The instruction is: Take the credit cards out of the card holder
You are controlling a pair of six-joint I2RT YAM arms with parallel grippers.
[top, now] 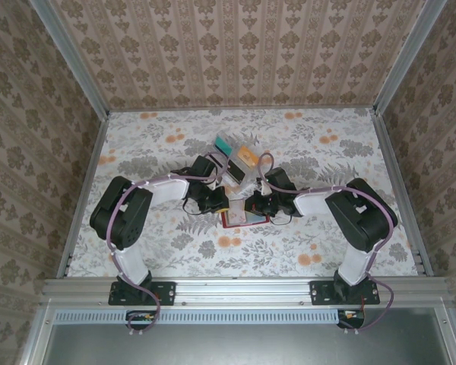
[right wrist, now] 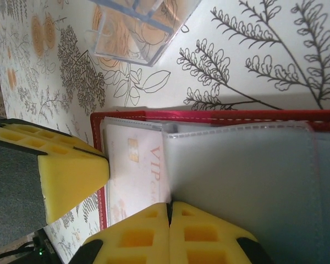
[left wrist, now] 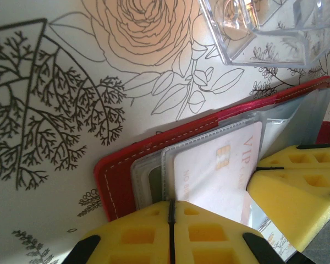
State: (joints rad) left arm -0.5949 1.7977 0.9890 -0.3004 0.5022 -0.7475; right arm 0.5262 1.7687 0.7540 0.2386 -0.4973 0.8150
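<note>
Two grippers meet over the card holder [top: 243, 222], which lies open on the flowered table [top: 327, 152] between the arms, just in front of a clear rack [top: 235, 156]. From overhead the black wrists cover most of it, leaving a red edge and a pale patch.

The left wrist camera gives what the overhead view cannot. The left gripper [left wrist: 172, 234] has its yellow fingers pressed together at the holder's near edge, right where two clear sleeves [left wrist: 148, 179] meet. A pale card [left wrist: 220, 170] with a gold chip and the letters "VIP" sits tucked in one sleeve, not yet out. One yellow finger of the other arm pokes in at the right of that view.

The right wrist camera adds the far half. The right gripper [right wrist: 169, 234] also has its fingers pressed together, at the edge of a grey-blue flap [right wrist: 247, 181] lying beside the card.

Both seams look fully closed. A sleeve edge runs straight into each seam, so a thin layer may be caught there, but I cannot tell. The card's lower end is hidden behind the fingers, the rack is cut off by the frame in both wrist views, and the small print under "VIP" is unreadable.
</note>
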